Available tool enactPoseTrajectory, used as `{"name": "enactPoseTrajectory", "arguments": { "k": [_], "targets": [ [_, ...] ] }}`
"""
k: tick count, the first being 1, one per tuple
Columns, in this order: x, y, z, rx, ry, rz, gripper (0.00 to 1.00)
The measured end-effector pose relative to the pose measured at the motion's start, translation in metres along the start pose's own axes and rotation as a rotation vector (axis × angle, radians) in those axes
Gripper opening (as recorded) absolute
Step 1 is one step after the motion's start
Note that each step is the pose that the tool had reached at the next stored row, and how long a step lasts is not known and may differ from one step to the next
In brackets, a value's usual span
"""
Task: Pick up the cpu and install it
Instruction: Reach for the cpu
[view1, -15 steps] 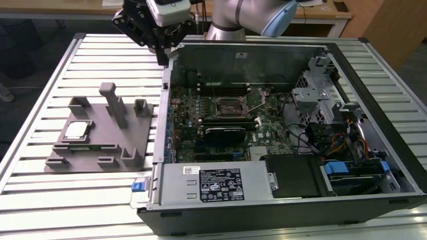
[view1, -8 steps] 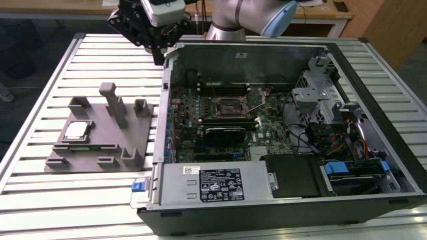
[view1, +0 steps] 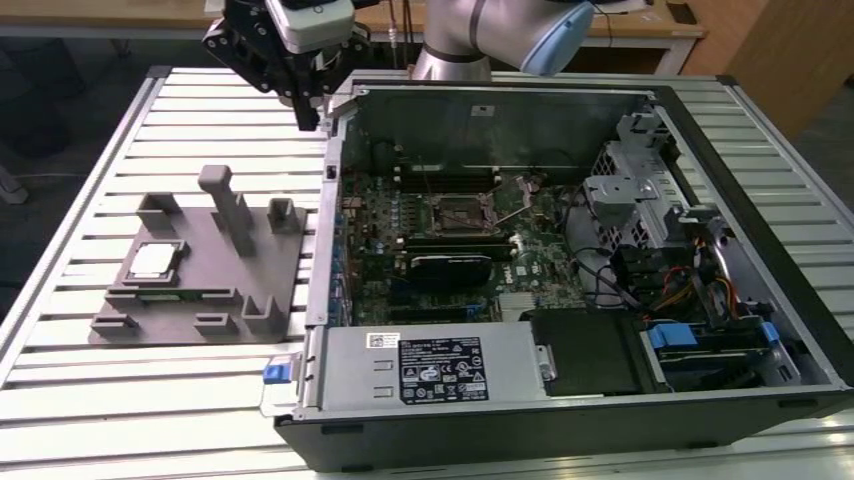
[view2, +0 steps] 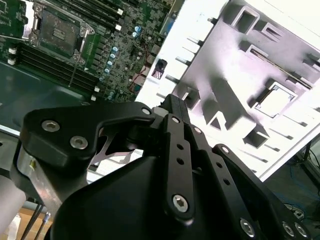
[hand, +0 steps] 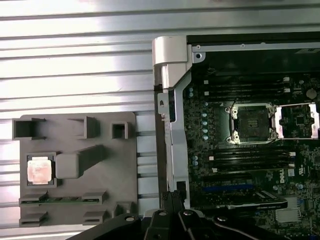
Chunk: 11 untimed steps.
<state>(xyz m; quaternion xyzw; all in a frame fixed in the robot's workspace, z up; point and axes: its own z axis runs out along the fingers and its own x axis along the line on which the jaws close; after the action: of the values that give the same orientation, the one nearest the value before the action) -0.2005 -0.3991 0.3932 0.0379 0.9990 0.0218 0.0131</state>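
Exterior view: I see a slatted metal table (view1: 134, 420) carrying an open computer case (view1: 561, 415), which lies on its side with its interior facing up. The robot arm (view1: 467, 30) enters from the far edge of the table.

1. A grey power supply box (view1: 427, 365) sits along the near wall of the case.
2. The green motherboard (view1: 541, 240) covers the case floor beyond that box.
3. A grey holder (view1: 254, 270) lies flat on the table, just beside the case on the exterior view's left.
4. The gripper (view1: 308, 115) hangs above the table, close to the far corner of the case on the exterior view's left and well apart from the holder. In both wrist views its fingers (hand: 172, 197) (view2: 172, 102) appear pressed together with nothing between them, though they are partly hidden by the gripper's own body.
5. The socket (hand: 252, 123) sits near the middle of the motherboard. Its metal frame is swung open in the first wrist view.
6. The cpu (view1: 151, 260) lies flat in a square recess of the holder, silvery top up, clear of the gripper. I also see it in the first wrist view (hand: 40, 170).
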Motion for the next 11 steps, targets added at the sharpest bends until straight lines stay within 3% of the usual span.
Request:
{"name": "enactPoseTrajectory", "arguments": {
  "k": [11],
  "targets": [
    [0.0102,-0.0008,-0.0003,0.0001,0.0001,0.0,0.11]
  ]
}}
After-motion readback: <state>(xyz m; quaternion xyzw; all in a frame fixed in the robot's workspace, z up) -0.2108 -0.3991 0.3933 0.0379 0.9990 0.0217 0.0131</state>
